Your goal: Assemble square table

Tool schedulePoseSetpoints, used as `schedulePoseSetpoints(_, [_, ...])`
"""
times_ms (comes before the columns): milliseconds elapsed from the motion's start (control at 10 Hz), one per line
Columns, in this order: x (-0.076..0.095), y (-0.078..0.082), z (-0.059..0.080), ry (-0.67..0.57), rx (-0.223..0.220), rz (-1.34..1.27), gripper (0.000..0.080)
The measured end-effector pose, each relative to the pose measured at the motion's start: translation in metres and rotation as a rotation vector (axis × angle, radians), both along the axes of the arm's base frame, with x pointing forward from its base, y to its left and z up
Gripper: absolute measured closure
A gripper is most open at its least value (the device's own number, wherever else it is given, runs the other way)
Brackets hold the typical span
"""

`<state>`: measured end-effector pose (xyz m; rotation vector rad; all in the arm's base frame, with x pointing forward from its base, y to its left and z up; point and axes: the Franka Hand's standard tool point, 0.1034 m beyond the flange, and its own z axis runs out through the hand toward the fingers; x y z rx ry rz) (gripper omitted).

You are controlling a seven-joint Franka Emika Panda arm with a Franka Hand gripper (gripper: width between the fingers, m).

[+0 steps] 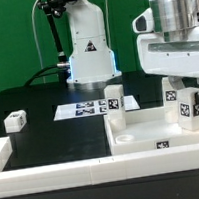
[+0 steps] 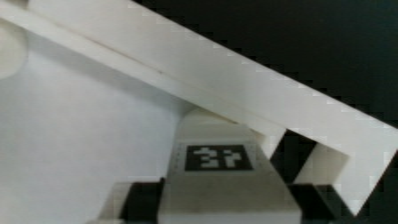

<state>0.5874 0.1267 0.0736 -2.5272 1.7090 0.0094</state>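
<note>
Where the arm hangs at the exterior view's right, I note the large white plastic square slab with raised rim lying flat on the black table, just behind the long low white barrier wall. Inside the rim, two small white marker-tagged blocks stand upright under the arm: the nearer leg block and the farther leg block. A third leg block stands at the slab's far corner toward the exterior view's left; inside the rim or just behind it, I cannot tell. A fourth leg block lies on the table well apart, toward the exterior view's left. The marker board is between it and the slab.

The hand points straight down over the slab, reaching the top of the nearer block. The exterior view shows that it has the nearer leg block.

Wrist view: a tagged white block sits between the dark fingers, clasped, jaws partly apart around it. The slab's floor and rim run diagonally behind, with black table beyond the rim.
</note>
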Motion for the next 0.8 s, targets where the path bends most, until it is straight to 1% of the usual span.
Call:
schedulePoseSetpoints(500, [-0.0002,0.0017,-0.0004,0.027,0.041,-0.302,0.0508])
schedulePoseSetpoints(600, [-0.0003,0.0022,-0.0005,0.028,0.042,-0.303,0.0508])
schedulePoseSetpoints(700, [-0.0004,0.0023,-0.0006,0.027,0.041,-0.291,0.0323])
schedulePoseSetpoints(800, [-0.0006,0.0005,-0.0008,0.021,0.036,-0.198,0.0210])
